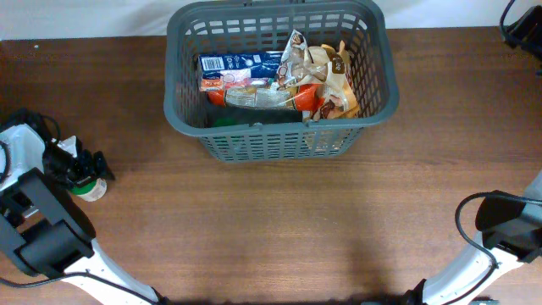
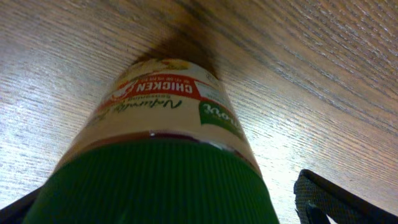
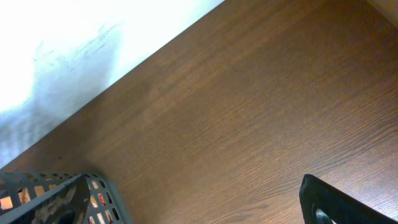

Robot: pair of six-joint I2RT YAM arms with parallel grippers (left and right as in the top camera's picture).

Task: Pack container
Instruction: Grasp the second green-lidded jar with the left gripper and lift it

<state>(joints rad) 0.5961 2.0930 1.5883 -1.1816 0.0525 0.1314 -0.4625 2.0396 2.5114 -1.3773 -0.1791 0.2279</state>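
The dark grey basket stands at the table's far middle and holds several packets and bags. Its corner shows in the right wrist view. A jar with a green lid and a chicken label stands on the table at the far left and fills the left wrist view. My left gripper is around the jar's lid, with a gap showing between the lid and the right finger. My right gripper is at the far right corner, open and empty; both fingers show.
The wooden table ends at a white wall at the back. The arm bases stand at the front left and front right.
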